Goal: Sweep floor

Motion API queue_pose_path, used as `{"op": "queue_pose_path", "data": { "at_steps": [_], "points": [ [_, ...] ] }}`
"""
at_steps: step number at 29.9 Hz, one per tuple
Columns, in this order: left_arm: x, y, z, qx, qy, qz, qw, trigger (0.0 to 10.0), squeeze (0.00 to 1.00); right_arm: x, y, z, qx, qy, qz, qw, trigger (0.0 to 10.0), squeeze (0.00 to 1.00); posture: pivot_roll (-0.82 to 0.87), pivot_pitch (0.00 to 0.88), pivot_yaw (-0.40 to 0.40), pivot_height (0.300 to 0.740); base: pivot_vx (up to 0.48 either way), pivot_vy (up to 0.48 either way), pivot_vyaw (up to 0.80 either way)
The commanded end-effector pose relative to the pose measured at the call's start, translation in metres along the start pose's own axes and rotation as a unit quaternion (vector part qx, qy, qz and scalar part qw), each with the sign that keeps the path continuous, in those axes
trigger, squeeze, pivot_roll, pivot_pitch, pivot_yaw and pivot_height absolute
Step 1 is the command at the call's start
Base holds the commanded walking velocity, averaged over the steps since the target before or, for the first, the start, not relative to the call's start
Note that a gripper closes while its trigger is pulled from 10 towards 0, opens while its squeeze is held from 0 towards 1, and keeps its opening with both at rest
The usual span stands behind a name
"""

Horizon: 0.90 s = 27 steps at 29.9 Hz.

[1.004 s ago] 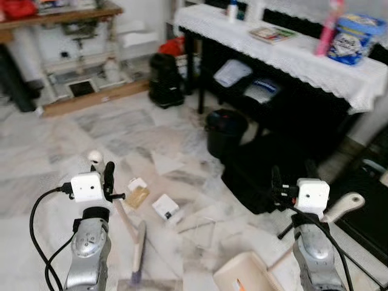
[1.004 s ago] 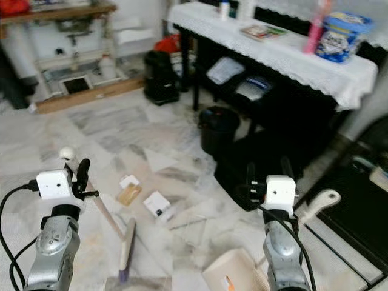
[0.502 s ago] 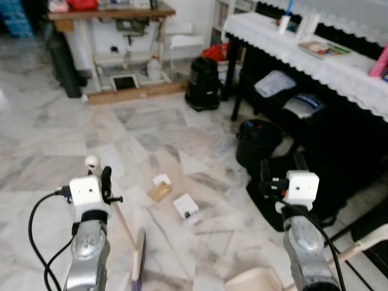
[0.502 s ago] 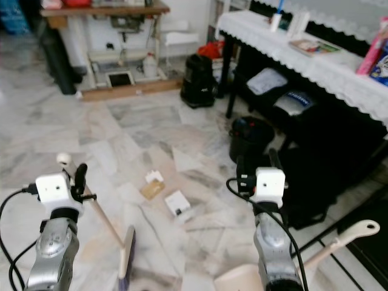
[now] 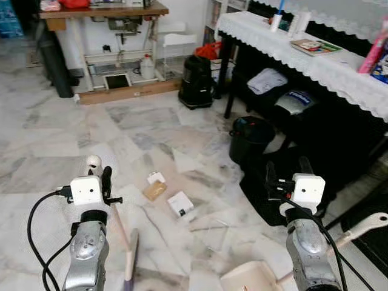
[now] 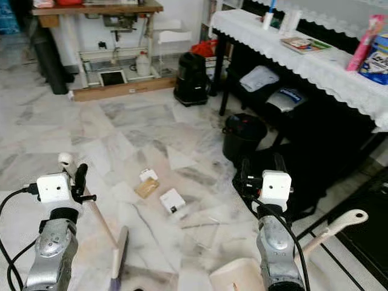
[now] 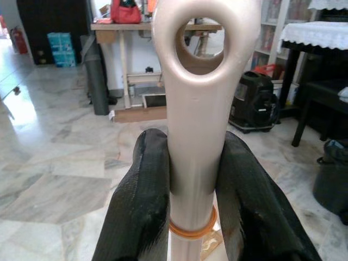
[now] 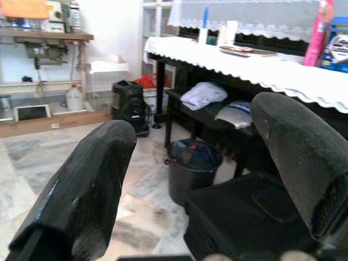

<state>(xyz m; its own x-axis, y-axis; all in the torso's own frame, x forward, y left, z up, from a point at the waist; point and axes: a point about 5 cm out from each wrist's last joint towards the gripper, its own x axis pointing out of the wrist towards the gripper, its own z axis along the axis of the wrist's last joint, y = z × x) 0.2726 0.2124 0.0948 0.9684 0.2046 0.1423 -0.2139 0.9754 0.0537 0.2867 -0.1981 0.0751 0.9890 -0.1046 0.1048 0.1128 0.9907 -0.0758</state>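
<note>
Now | left gripper (image 7: 190, 217) is pinching the broom handle (image 7: 198, 109) | right gripper (image 8: 185, 185) is gaping and empty | step: approaching the litter (image 5: 180, 204) | next: sweeping it toward the pan

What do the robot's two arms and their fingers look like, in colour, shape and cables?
Both arms are silver-grey, rounded metal shells with black joints. Each wrist carries a white box-shaped camera. Black cables loop beside each arm. The left gripper and right gripper each have two long black fingers, thick and rounded, with a matte surface.
</note>
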Motion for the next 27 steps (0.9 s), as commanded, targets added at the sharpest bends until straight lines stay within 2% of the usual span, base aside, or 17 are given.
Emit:
{"op": "queue_pose_path", "data": {
  "at_steps": [1, 27],
  "points": [
    [0.0024, -0.0058, 0.0084, -0.005, -0.021, -0.007, 1.000, 10.0, 0.00, 0.0014, -0.0053, -0.0009, 0.005, 0.007, -0.012, 1.000, 10.0, 0.00, -0.04, 0.000, -0.059, 0.740, 0.000, -0.270, 0.00],
    [0.0022, -0.0057, 0.0075, -0.007, -0.021, -0.003, 1.000, 10.0, 0.00, 0.0050, -0.0020, 0.0043, -0.010, -0.004, 0.000, 1.000, 10.0, 0.00, -0.05, 0.000, -0.062, 0.740, 0.000, -0.270, 0.00]
  ]
}}
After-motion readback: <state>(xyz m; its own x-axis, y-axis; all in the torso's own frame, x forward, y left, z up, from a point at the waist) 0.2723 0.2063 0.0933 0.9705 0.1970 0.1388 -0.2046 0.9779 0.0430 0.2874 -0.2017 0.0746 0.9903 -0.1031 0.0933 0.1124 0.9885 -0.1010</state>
